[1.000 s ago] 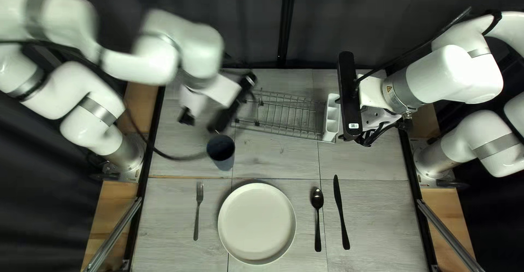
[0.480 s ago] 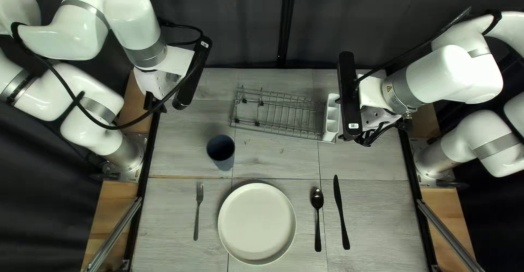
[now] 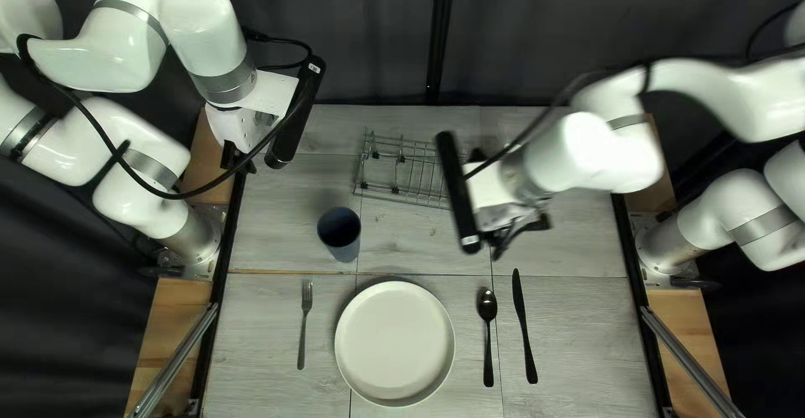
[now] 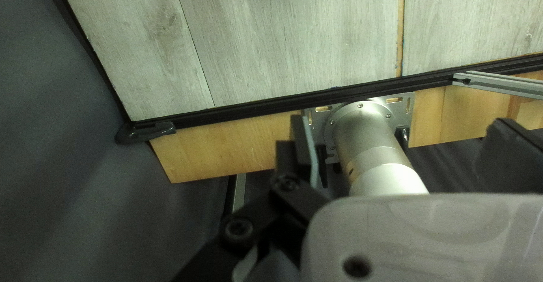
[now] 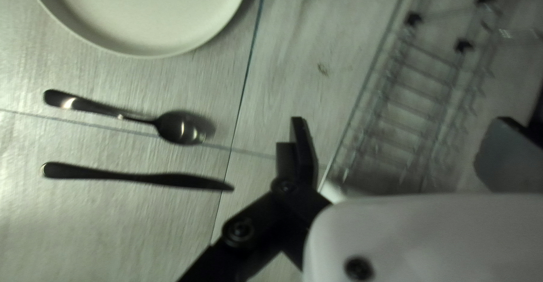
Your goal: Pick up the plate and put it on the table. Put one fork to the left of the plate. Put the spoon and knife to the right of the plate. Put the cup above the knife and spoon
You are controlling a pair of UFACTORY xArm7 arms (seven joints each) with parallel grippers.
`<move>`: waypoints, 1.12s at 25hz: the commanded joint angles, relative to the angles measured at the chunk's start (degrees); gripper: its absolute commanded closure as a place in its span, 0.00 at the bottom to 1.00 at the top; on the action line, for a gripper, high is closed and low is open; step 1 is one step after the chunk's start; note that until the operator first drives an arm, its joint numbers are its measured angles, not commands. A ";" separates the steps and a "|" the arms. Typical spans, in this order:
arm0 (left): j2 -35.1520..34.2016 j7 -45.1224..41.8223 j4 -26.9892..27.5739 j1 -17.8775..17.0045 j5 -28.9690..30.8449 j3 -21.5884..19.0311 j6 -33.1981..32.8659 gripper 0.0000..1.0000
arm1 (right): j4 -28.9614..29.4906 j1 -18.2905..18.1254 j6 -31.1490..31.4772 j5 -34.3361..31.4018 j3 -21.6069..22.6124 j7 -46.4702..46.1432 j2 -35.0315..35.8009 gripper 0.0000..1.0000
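Observation:
My left gripper (image 3: 239,154) hangs over the table's left edge in the top left view; in the left wrist view the same gripper (image 4: 404,146) is open and empty. My right gripper (image 3: 510,217) hovers above the rack's right part, and the right wrist view shows this gripper (image 5: 401,146) open, holding nothing. The white plate (image 3: 395,343) lies near the table's front, with the fork (image 3: 304,324) to its left and the black spoon (image 3: 488,334) and knife (image 3: 525,326) to its right. A dark blue cup (image 3: 341,235) stands behind the plate's left side.
A wire dish rack (image 3: 402,171) stands toward the back of the table, its right part and white holder hidden under my right arm. Black edging borders the tabletop (image 3: 285,217). Each arm's base stands beyond a side edge.
My left arm swung back and left, away from the cup, then stopped. My right gripper has moved left and toward the front from the rack's right end. Cup, plate and cutlery have stayed put.

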 commanded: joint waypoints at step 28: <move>0.00 0.00 0.00 0.00 0.00 0.00 0.00 0.00 | 37.82 -10.78 0.47 16.21 8.04 -28.71 40.86 1.00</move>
